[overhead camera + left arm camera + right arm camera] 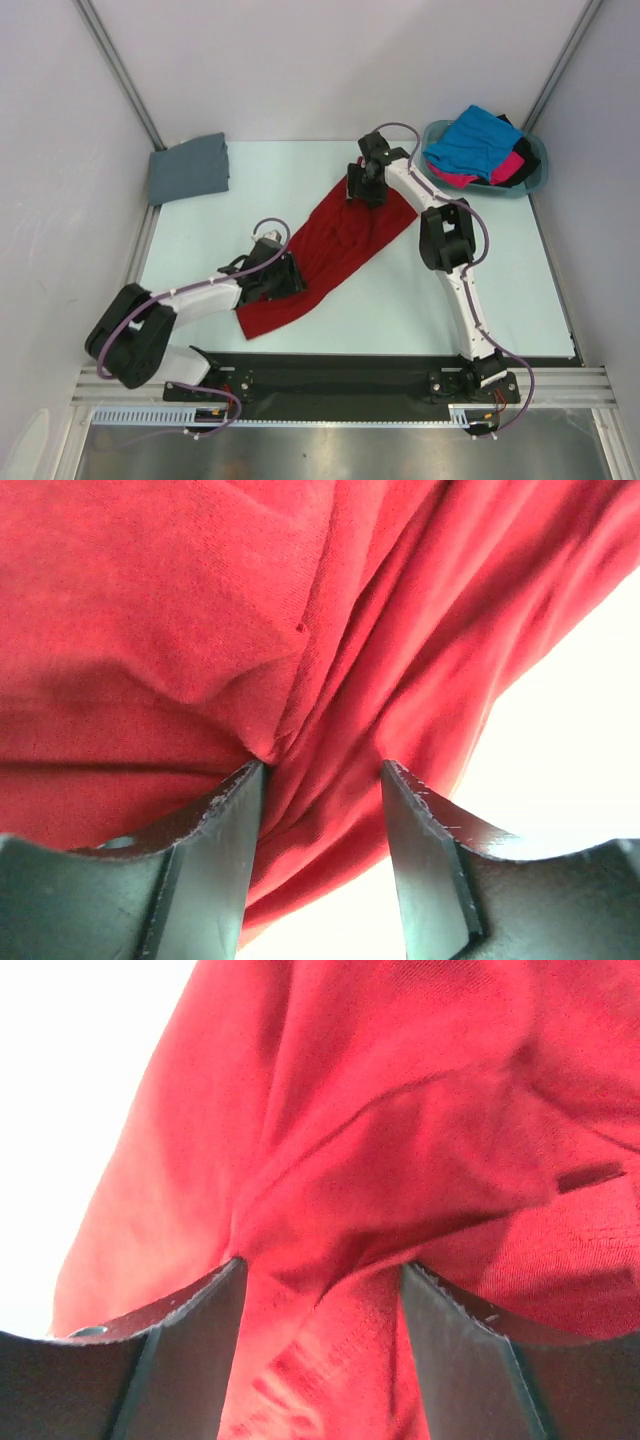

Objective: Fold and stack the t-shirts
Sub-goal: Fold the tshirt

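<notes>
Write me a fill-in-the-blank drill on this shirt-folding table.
1. The spread-out shirt running from the left pincer to the right pincer is ___ in colour.
2. The folded grey shirt lies at the far ___ corner of the table.
3. The teal basket holds a blue shirt, a pink shirt and a ___ one.

Missing words: red; left; black.

top view: bright, even, sharp, faint shadows | wrist views: worktop [570, 720] glares pure white | bottom corners dark, slightly soft
</notes>
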Tool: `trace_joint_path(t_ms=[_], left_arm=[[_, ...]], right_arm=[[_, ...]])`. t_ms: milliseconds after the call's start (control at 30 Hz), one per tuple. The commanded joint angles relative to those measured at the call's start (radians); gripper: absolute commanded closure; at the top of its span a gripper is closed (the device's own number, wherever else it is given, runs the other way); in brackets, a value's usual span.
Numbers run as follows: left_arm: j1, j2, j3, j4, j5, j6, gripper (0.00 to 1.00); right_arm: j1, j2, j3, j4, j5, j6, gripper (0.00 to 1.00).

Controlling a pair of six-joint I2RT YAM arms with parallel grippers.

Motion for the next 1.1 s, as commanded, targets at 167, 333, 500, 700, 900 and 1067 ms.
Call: trace_joint_path(t_ms=[167, 333, 500, 700, 900, 1067], left_arm=[[-0.094, -0.238, -0.116, -0.419, 0.222, -0.148, 0.39], [-0.142, -0.32, -0.031, -0.477, 0.234, -0.15, 0.37], [-0.152, -0.328, 0.064, -0.457, 0.2, -0.148, 0.37], [-0.149, -0.219, 0.35, -0.62, -0.149, 0.048, 0.27], [-0.133, 0.064, 0.644, -0.671, -0.335, 0.249, 0.18], [-0.125, 0.294, 0.81, -0.698, -0.38, 0.375, 0.19]], right_arm=[[0.002, 0.197, 0.271, 0.013, -0.243, -0.108, 0.25], [-0.009, 0.222, 0.298, 0.033, -0.37, -0.145, 0.22], [-0.01, 0.133, 0.211, 0.071, -0.418, -0.2, 0.23], [-0.01, -0.145, -0.079, 0.25, -0.228, -0.252, 0.24], [-0.01, -0.424, -0.275, 0.347, -0.035, -0.255, 0.23], [-0.001, -0.479, -0.334, 0.252, 0.051, -0.229, 0.22]])
